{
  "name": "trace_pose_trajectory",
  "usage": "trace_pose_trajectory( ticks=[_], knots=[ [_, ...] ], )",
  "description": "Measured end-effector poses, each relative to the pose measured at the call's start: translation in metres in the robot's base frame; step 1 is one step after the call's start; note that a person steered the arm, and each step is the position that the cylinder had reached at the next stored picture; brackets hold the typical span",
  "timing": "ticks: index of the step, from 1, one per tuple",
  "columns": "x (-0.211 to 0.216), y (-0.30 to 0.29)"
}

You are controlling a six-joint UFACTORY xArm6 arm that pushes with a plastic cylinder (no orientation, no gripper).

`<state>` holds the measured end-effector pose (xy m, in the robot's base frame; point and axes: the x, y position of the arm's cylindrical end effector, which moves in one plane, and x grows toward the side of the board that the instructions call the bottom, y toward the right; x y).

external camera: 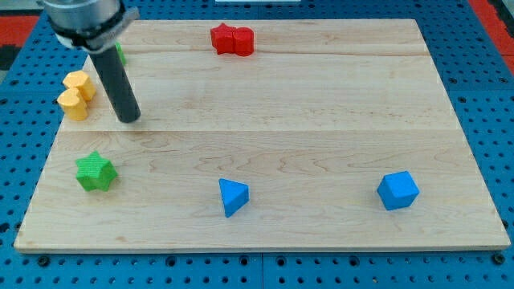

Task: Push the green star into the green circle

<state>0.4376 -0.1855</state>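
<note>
The green star (96, 171) lies near the board's left edge, toward the view's bottom. The green circle (120, 53) is at the view's top left, mostly hidden behind my rod; only a green sliver shows. My tip (128, 119) rests on the board above and slightly right of the star, well apart from it, and below the green circle.
Two yellow blocks (75, 94) sit together at the left edge, just left of my rod. Two red blocks (232, 39) touch each other at the top middle. A blue triangle (233, 196) lies at the bottom middle and a blue cube (398, 190) at the bottom right.
</note>
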Motion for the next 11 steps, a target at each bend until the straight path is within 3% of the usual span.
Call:
trace_pose_trajectory(
  ticks=[1,2,3,6,8,9,11],
  knots=[
    [0.039,-0.077],
    [0.079,-0.110],
    [0.123,-0.045],
    [-0.024,-0.019],
    [-0.087,-0.017],
    [-0.049,0.021],
    [-0.061,0.008]
  ],
)
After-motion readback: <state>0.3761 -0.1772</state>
